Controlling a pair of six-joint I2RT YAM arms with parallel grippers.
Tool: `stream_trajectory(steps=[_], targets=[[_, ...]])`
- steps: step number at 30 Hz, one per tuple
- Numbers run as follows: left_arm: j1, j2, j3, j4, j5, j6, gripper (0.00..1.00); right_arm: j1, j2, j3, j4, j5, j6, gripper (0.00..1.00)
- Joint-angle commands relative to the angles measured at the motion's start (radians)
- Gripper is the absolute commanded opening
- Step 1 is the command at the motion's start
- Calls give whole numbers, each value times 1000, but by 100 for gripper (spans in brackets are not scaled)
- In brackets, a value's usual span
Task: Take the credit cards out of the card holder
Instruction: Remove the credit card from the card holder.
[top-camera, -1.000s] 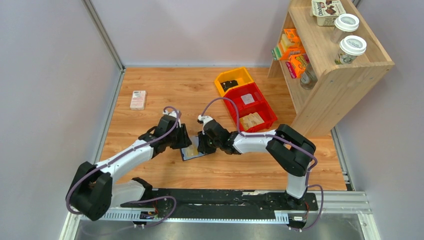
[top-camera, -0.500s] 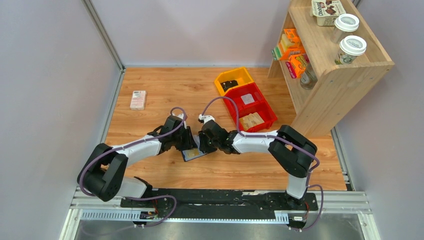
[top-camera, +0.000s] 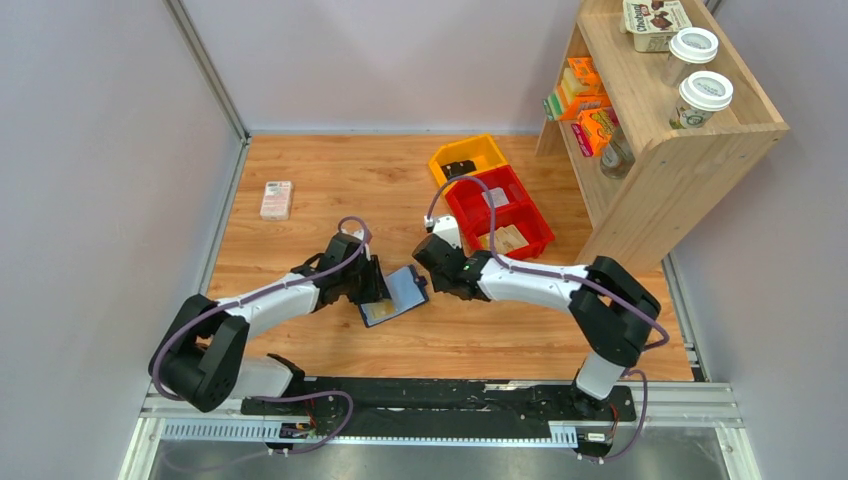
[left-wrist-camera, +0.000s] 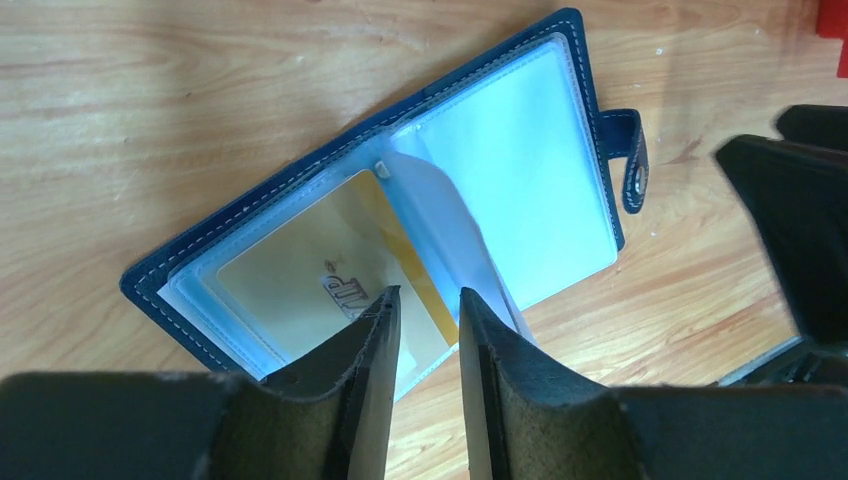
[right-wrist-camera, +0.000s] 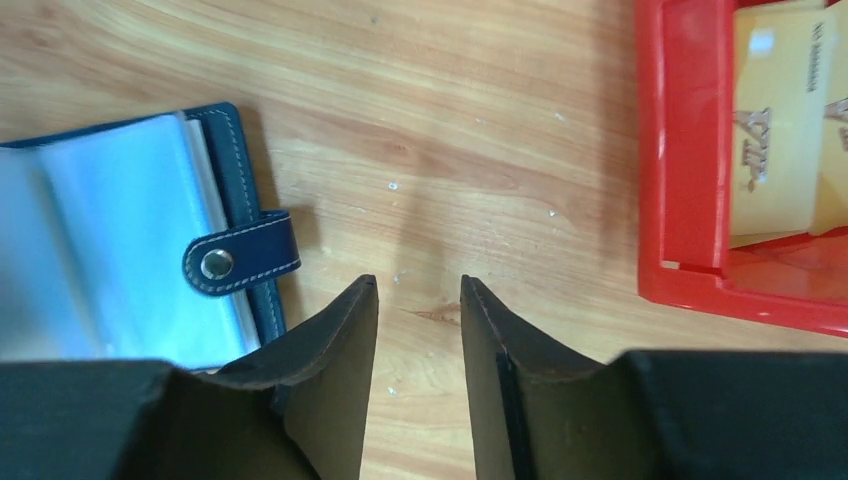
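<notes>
Right gripper (right-wrist-camera: 418, 283) has withdrawn from the card holder (left-wrist-camera: 520, 170) toward the red bin (right-wrist-camera: 665, 150). Its fingers stand narrowly apart, empty, over bare wood. Left gripper (left-wrist-camera: 428, 295) fingers are narrowly parted at the near edge of the holder, which lies open on the table, above a gold credit card (left-wrist-camera: 300, 270) in its sleeve.

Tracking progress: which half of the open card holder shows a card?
The card holder half opposite the snap tab holds a yellow card; the tab-side pocket looks empty.

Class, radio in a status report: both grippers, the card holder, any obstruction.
Left gripper open at gold card. Right gripper open, empty. Card holder lies open. Nothing blocking.
</notes>
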Motion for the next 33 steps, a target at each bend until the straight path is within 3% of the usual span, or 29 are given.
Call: stream_trajectory(steps=[1,3,7,23,26,33], targets=[[2,-72,-8,-94,-40,15,38,0,-166,-43,155,-37,-80,41],[2,-95,0,-97,-52,14,39,1,-230,-84,255,-160,-129,43],[1,-73,52,-93,-37,29,39,1,-286,-136,350,-234,-144,42],[-14,302,248,-22,95,46,33,-8,-278,-221,495,-452,-72,40],[-16,287,270,-51,98,60,32,-17,-268,-219,508,-510,-61,40],[2,58,273,-146,-35,67,35,-40,-205,-195,527,-599,-31,39]])
